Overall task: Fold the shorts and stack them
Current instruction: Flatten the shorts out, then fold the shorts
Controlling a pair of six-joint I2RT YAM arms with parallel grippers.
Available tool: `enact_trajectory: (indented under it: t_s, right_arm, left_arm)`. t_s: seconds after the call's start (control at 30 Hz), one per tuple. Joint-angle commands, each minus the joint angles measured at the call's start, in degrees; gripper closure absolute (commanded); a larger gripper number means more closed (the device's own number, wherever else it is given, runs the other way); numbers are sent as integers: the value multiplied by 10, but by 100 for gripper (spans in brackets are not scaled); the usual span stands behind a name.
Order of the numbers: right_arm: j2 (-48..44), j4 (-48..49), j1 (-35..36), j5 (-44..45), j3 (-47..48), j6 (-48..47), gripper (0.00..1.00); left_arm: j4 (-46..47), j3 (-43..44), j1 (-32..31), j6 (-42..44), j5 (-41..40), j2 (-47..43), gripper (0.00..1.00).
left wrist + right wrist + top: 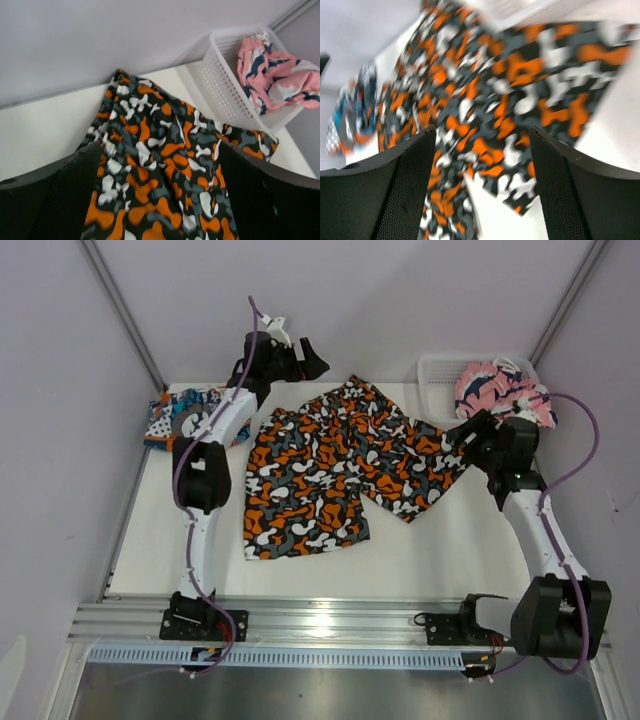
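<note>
The blotched shorts [335,470] lie spread out in the middle of the white desk [460,560], orange, black, white and grey. One part reaches toward the near left and the other toward the right. Their far edge comes close to the back wall, as the left wrist view shows [160,165]. The teal-blue shorts [165,425] sit in a compact bundle at the far left corner of the desk, partly hidden behind the left arm and apart from the blotched pair. They also show as a blurred patch at the left edge of the right wrist view [350,120].

The left end effector [303,358] is held up near the back wall, above the far edge of the blotched shorts. In its own camera its fingers [55,200] are spread wide with nothing between them, and the fabric lies below.

The right end effector [462,432] sits over the right-hand edge of the blotched shorts, just in front of the basket. Its wrist view is blurred, but its fingers [585,190] stand apart and grip nothing. They do not touch the cloth [485,100].

A white mesh basket [432,375] stands at the far right corner and holds a crumpled pink patterned garment [495,390]. A corner of the blotched shorts lies just beside the basket's wall [225,85].
</note>
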Motion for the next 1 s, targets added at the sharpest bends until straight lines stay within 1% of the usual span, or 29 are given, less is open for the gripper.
enact_trajectory:
  t_s: [0.0, 0.03, 0.07, 0.1, 0.17, 0.2, 0.27, 0.3, 0.33, 0.37, 0.4, 0.43, 0.47, 0.5, 0.53, 0.57, 0.6, 0.63, 0.7, 0.73, 0.8, 0.83, 0.87, 0.9, 0.97]
  right_arm:
    - [-23, -53, 102, -18, 20, -54, 23]
    - [-23, -56, 132, -18, 19, -65, 23]
    - [-21, -63, 192, -8, 16, -73, 23]
    - [-20, -66, 222, -1, 14, -85, 23]
    - [-11, -58, 276, 13, 7, -91, 24]
    - [-5, -58, 328, 23, 8, -90, 24]
    - [20, -56, 380, 56, 16, -92, 25]
    - [32, -52, 434, 64, 21, -92, 25]
    - [47, -50, 459, 88, 28, -91, 25]
    - [82, -52, 485, 107, 49, -90, 25]
    - [103, -55, 532, 116, 62, -91, 25]
    - [123, -67, 554, 129, 77, -90, 25]
    - [166, -70, 574, 148, 93, -84, 25]
    - [188, -70, 594, 151, 120, -83, 26]
    - [210, -78, 630, 154, 137, -82, 26]
    - [231, -85, 648, 171, 155, -78, 26]
    - [275, -93, 664, 181, 194, -77, 26]
    - [296, -113, 690, 198, 216, -76, 27]
    - [353, -131, 710, 209, 257, -71, 28]
    - [369, -145, 727, 216, 294, -71, 29]
    - [415, -162, 744, 227, 331, -68, 31]
    - [429, -175, 752, 232, 366, -69, 31]
    - [444, -183, 767, 238, 384, -70, 31]
    - [459, -194, 774, 245, 403, -66, 32]
    - [503, -224, 785, 265, 454, -60, 33]
  left_arm:
    - [-84, -96, 0, 74, -59, -165, 1]
    - [-99, -117, 0, 80, -75, -187, 1]
    - [-112, -156, 0, 86, -110, -206, 1]
    - [-128, -174, 0, 99, -124, -245, 1]
    - [-141, -244, 2, 107, -170, -278, 1]
    - [-149, -260, 5, 109, -181, -305, 1]
    - [-162, -303, 17, 104, -199, -321, 1]
    - [-173, -309, 22, 95, -213, -330, 1]
    - [-173, -317, 27, 90, -214, -334, 1]
    - [-170, -342, 36, 87, -208, -336, 1]
    - [-166, -352, 40, 80, -205, -339, 1]
    - [-155, -366, 44, 78, -205, -342, 1]
    - [-151, -378, 48, 76, -206, -343, 1]
    - [-149, -386, 50, 76, -206, -343, 1]
    - [-147, -389, 51, 76, -208, -343, 1]
    - [-147, -392, 55, 75, -211, -344, 1]
    - [-147, -399, 57, 75, -216, -345, 1]
    - [-144, -402, 65, 75, -213, -348, 1]
    - [-137, -413, 76, 73, -206, -352, 1]
    - [-133, -414, 93, 70, -190, -356, 1]
    - [-129, -422, 114, 58, -174, -360, 1]
    - [-120, -426, 133, 54, -158, -366, 1]
    - [-115, -433, 137, 45, -149, -371, 1]
    - [-111, -435, 154, 41, -143, -374, 1]
    - [-101, -452, 167, 32, -142, -388, 1]
